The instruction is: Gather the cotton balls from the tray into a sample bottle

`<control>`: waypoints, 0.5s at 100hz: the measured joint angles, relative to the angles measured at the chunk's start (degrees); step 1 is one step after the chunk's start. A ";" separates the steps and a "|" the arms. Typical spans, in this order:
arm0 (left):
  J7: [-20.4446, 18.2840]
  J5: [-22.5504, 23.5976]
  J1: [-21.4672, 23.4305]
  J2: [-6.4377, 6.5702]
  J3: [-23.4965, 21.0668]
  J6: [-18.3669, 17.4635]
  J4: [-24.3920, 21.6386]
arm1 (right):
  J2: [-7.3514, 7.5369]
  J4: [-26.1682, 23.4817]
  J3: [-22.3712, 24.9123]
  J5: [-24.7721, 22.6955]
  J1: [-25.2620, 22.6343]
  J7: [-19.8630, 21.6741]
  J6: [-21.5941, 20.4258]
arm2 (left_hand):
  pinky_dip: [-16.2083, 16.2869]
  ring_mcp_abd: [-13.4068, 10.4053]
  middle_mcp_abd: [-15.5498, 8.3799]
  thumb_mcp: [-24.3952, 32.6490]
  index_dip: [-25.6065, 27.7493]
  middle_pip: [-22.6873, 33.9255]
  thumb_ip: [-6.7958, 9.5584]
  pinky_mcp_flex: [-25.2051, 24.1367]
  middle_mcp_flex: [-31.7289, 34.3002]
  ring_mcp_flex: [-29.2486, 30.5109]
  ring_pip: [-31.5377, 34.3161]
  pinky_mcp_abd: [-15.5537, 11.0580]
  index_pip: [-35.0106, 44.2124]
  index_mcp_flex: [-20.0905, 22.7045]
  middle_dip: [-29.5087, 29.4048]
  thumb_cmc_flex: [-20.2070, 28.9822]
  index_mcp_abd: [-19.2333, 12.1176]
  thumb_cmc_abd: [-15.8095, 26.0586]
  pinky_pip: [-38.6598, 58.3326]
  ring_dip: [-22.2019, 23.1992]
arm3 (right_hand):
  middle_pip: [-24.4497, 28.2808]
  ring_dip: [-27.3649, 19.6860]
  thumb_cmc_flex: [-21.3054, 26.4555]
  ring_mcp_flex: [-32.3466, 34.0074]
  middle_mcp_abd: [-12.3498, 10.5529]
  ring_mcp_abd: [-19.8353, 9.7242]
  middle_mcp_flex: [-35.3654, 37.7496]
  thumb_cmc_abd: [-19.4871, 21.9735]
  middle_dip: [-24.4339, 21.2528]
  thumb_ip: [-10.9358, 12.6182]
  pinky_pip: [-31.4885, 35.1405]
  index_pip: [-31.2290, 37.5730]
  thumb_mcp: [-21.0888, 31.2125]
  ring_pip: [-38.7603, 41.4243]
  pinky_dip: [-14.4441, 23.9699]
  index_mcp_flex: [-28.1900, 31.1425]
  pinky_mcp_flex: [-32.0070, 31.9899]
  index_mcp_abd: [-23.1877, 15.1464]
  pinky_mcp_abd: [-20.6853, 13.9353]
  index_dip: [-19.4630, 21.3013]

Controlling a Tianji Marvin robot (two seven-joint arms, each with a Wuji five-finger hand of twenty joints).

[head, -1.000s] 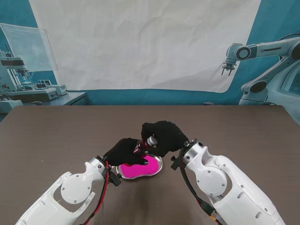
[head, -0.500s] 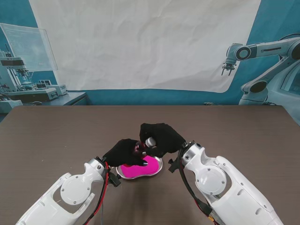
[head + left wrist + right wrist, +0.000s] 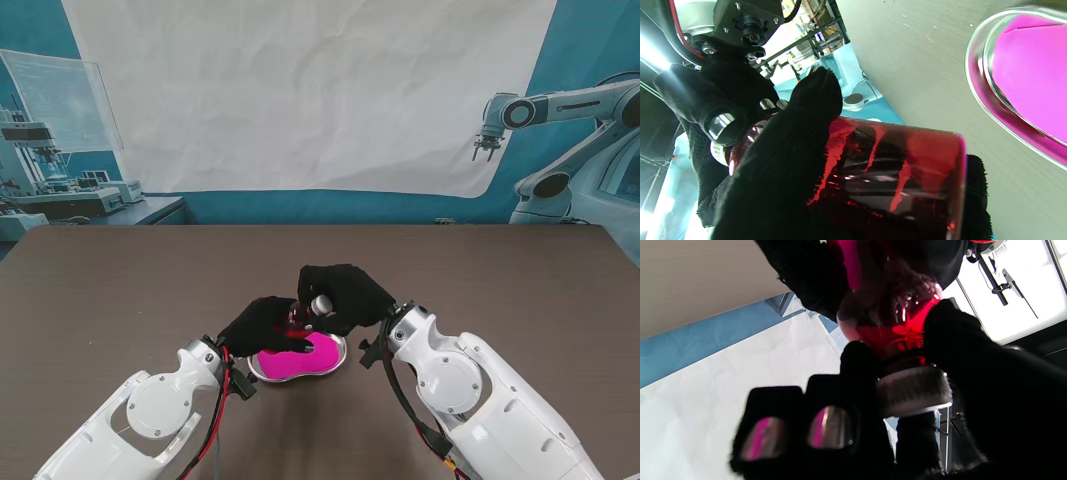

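Your left hand (image 3: pixel 268 324) grips the red sample bottle (image 3: pixel 887 166) around its body, held above the table. Your right hand (image 3: pixel 343 293) pinches its silver cap (image 3: pixel 913 391). Just nearer to you sits the steel tray (image 3: pixel 338 357) with its magenta liner (image 3: pixel 1033 76).

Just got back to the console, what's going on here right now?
The left hand holds the red sample bottle by its body, lifted over the metal tray with the pink liner. The right hand has its fingers closed around the bottle's silver cap. No cotton balls can be made out.
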 measured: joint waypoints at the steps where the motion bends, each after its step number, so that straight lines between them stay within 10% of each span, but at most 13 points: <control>1: -0.03 -0.03 0.03 0.00 -0.03 0.00 -0.02 | -0.03 0.04 0.00 0.06 0.02 -0.04 0.02 | -0.10 -0.02 -0.08 -0.66 -0.02 -0.14 0.00 -0.22 -0.33 -0.51 -0.52 0.00 -0.34 -0.37 -0.56 0.00 -0.05 0.87 -0.97 -0.20 | -0.04 0.00 0.00 0.00 0.00 -0.01 0.03 0.00 0.04 0.00 0.02 0.00 0.00 0.04 0.04 0.05 0.01 -0.02 0.00 0.00; 50: -0.87 1.85 0.87 0.24 -1.18 1.23 -1.48 | -0.48 0.32 0.31 2.00 -0.04 -0.09 1.89 | -2.79 0.43 -3.11 -19.68 -8.65 -4.81 1.29 0.51 -10.58 -7.38 -10.35 2.60 -17.21 -6.86 -10.84 -5.30 -4.46 13.85 -23.70 -10.05 | -2.92 0.58 0.14 0.21 0.00 -0.31 0.55 -0.02 0.64 -0.01 0.43 -0.23 0.00 0.90 0.75 0.82 0.32 -0.04 -0.08 -0.75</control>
